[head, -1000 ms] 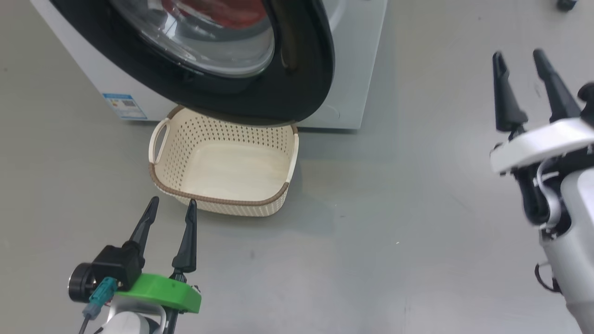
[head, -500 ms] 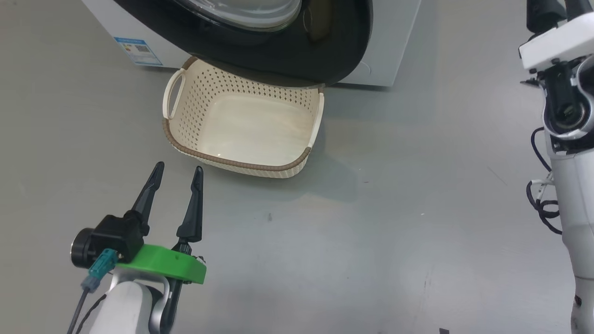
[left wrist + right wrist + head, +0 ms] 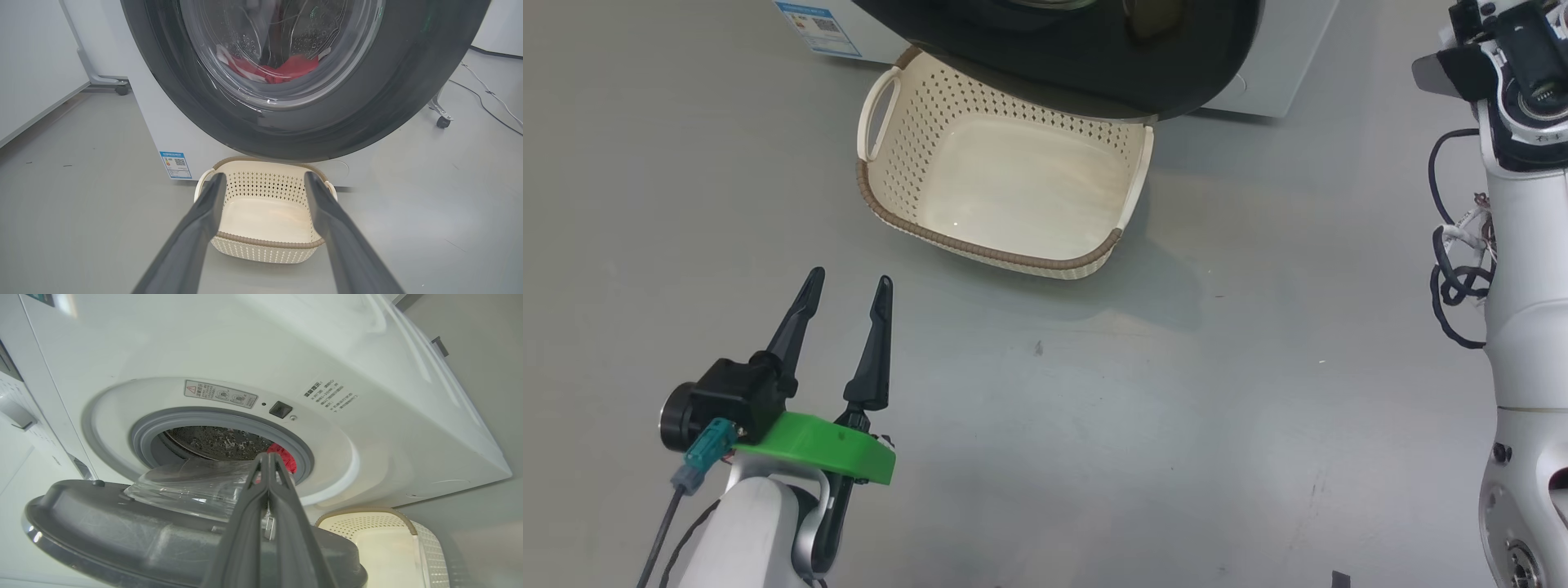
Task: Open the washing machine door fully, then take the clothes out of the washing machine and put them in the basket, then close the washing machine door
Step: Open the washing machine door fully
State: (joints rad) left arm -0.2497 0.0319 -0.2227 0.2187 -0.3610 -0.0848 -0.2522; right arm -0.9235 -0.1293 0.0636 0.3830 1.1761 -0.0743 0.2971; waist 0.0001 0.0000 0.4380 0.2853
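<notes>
Right gripper (image 3: 267, 457) pinched shut, empty, near the partly open washing machine door (image 3: 122, 522). Left gripper (image 3: 849, 279) spread wide, empty. Clothes (image 3: 282, 455) lie inside the washing machine (image 3: 245, 347). Risk: the door overhangs the basket (image 3: 988, 249) at its far rim and could block the drop.

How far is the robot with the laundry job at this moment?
Done: the door is swung partly open, though probably not fully. In hand: the right claw, shut and empty, sits by the door's inner side, likely to push it wider; the left claw hovers open above the floor. Left: the red clothes lie in the drum, the basket is empty, and the door needs closing afterwards.
</notes>
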